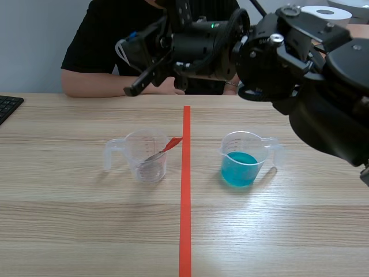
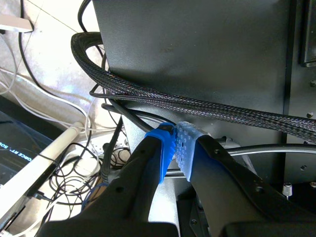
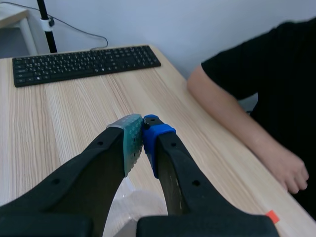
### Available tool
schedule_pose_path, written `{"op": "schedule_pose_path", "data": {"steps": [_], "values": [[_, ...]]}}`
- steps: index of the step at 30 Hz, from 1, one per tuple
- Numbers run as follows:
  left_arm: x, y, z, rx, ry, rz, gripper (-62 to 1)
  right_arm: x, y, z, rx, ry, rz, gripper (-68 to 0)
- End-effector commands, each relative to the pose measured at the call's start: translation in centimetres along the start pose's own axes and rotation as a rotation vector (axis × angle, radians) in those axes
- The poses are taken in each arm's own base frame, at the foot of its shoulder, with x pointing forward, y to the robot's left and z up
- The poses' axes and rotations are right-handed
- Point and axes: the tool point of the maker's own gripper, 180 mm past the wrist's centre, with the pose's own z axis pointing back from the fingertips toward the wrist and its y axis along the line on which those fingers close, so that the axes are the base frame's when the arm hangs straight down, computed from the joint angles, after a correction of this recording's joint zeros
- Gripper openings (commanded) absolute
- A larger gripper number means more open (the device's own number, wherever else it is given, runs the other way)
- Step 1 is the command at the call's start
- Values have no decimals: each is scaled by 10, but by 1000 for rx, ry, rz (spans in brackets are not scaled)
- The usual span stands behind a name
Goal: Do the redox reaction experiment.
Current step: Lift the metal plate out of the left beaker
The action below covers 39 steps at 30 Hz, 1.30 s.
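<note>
A clear measuring cup [image 1: 145, 156] stands left of the red tape line with a red-handled metal spoon [image 1: 163, 151] leaning inside it. To the right of the line is a second clear cup [image 1: 245, 157] holding blue liquid. My right arm crosses high over the table's far side, and its gripper [image 1: 131, 90] is shut on nothing, above and beyond the left cup. In the right wrist view this gripper [image 3: 143, 124] has its pads together, with a bit of clear cup [image 3: 143, 202] showing under it. My left gripper [image 2: 175, 134] is shut and empty, off the table, facing a black cabinet and cables.
A person in a black shirt [image 1: 109, 34] sits across the table, forearm [image 3: 237, 123] resting on the far edge. A black keyboard [image 1: 8, 107] lies at the far left, also seen as the keyboard [image 3: 84, 63] ahead of my right gripper. White tape rolls [image 1: 326, 11] sit far right.
</note>
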Motion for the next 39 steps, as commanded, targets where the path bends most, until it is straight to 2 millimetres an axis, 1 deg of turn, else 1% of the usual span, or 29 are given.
{"op": "schedule_pose_path", "data": {"steps": [1,7,11,13,20,24,29,31,32,33,35,38,39], "values": [[5,1,-1,3,-15,1,-567,29,-2,2,5,-57,33,-668],[5,1,-1,3,-15,1,-567,66,1,21,8,-129,72,-668],[5,1,-1,3,-15,1,-567,81,-2,37,2,-161,84,-668],[5,1,-1,3,-15,1,-567,85,-4,43,3,-168,76,-668],[5,1,-1,3,-15,1,-567,76,-11,55,1,-144,36,-668],[5,1,-1,3,-15,1,-567,73,-12,58,-1,-139,30,-669],[5,1,-1,3,-15,1,-567,61,-11,62,1,-111,21,-669],[5,2,-1,3,-15,1,-567,53,-9,65,3,-90,21,-668],[5,2,-1,3,-15,1,-567,49,-8,66,11,-76,24,-657],[5,1,-1,3,-15,1,-567,43,-6,69,21,-59,26,-626],[5,2,-1,3,-15,1,-567,32,-4,75,37,-20,33,-513],[5,1,-1,3,-15,1,-567,17,-1,86,57,22,33,-277],[5,1,-1,3,-15,1,-567,14,-1,90,56,26,30,-211]]}}
